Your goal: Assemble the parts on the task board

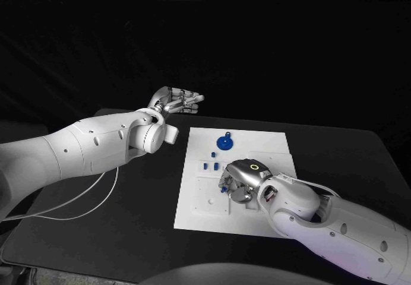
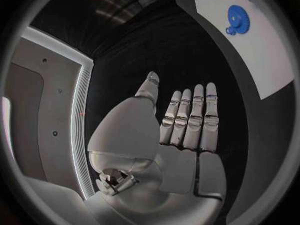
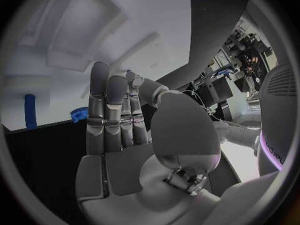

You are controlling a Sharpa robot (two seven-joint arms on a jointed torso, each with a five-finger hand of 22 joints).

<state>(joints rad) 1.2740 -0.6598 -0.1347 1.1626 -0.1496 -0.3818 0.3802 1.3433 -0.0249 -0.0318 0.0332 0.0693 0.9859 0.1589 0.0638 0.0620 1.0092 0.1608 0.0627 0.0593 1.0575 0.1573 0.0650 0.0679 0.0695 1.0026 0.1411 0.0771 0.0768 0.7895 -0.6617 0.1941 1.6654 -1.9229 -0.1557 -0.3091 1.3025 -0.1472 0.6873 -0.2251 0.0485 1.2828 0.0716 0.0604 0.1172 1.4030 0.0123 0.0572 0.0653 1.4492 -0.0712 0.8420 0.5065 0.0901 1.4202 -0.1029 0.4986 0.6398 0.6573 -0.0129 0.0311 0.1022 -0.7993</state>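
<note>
Task board [image 1: 257,142], a white plate, is lying in the middle of the black table [image 1: 137,237], and everything else is placed relative to it. Right hand [image 1: 242,181] is hovering low over the board's middle; in the right wrist view its fingers [image 3: 106,115] are reaching straight up side by side with the thumb tip meeting the index fingertip, and nothing is sitting in the palm. From the head view something small and blue is showing at its fingertips, but whether the hand is touching it or merely passing above it cannot be told. A blue gear [image 1: 223,143] is lying flat on the board's far half, beyond the right hand and apart from it. A few small blue parts [image 1: 208,161] are standing or lying near the board's left edge, just beside the right hand. Left hand [image 1: 177,100] is waiting off the board, beyond its far left corner, raised above the table; in the left wrist view its fingers [image 2: 190,120] are extending straight and close together, holding nothing. Judging from this, assembly is only beginning: the right hand is at one of the small pieces, either holding it or merely passing above it. If the part is held, the next move probably calls for placing it neatly and opening the fingertips; if not, for closing on it, without knocking its neighbours over.
</note>
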